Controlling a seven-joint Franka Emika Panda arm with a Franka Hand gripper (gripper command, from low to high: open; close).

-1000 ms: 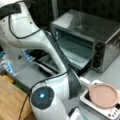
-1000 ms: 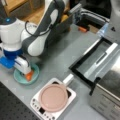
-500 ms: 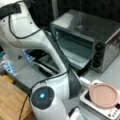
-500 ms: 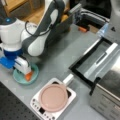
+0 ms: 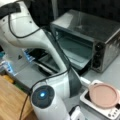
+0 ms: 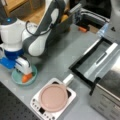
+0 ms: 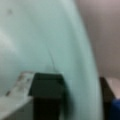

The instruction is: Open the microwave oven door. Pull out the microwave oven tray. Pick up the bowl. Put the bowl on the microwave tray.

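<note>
We see the tool (image 6: 25, 73) lowered into the bowl (image 6: 18, 78), a small round teal dish on the grey counter (image 6: 55, 57) at about eight o'clock in a front view; we cannot tell whether it grips the rim. The glass-fronted microwave oven door (image 6: 93, 58) lies dropped open, presumably so that the flat dark microwave oven tray (image 5: 48, 62) could slide out.

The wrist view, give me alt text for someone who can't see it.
The teal bowl fills most of the frame from very close, its rim curving down the right side. A dark finger of the gripper sits against its inside at the bottom, with grey table beyond the rim.
</note>
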